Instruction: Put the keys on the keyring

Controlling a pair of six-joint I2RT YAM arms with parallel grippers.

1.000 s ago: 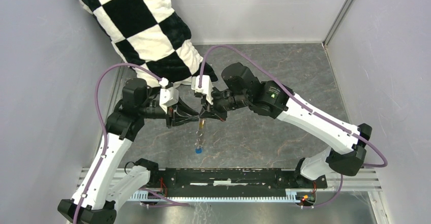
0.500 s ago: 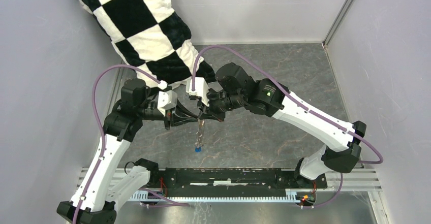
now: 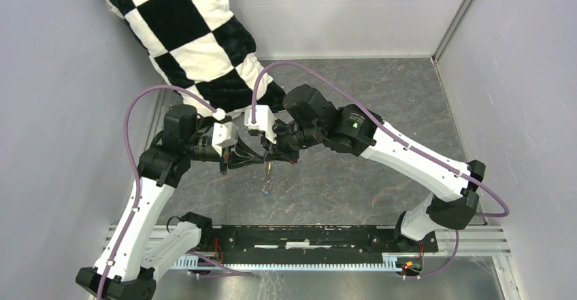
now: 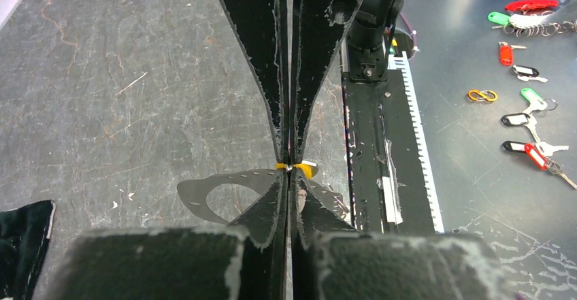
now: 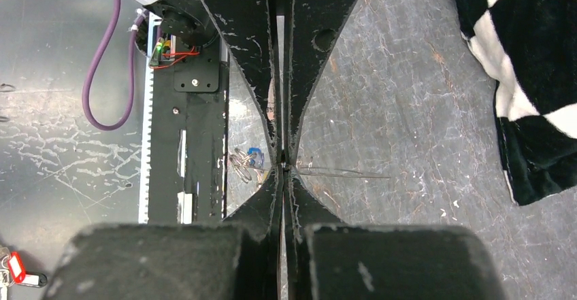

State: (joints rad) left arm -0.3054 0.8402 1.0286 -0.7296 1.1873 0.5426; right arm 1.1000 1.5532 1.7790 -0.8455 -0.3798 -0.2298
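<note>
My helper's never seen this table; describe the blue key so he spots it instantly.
In front of the checkered pillow, the left tool and right tool meet. The blue-headed key hangs below them, unlike the yellow-headed key up at their tips.

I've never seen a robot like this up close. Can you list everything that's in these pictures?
yellow-orange key: one, pinched at the left gripper's tips.
blue key: one, below the grippers, small metal loops beside it.
keyring: one, flat grey metal with a large oval hole, running out from the right gripper's tips.
spare tagged keys: several, red, green and black, on the shiny surface past the rail.
cushion: one, black-and-white checked, far left corner.
table: one, mottled grey.
rail: one, black, near edge.
left gripper: black, shut on the yellow-orange key.
right gripper: black, shut on the keyring.
</note>
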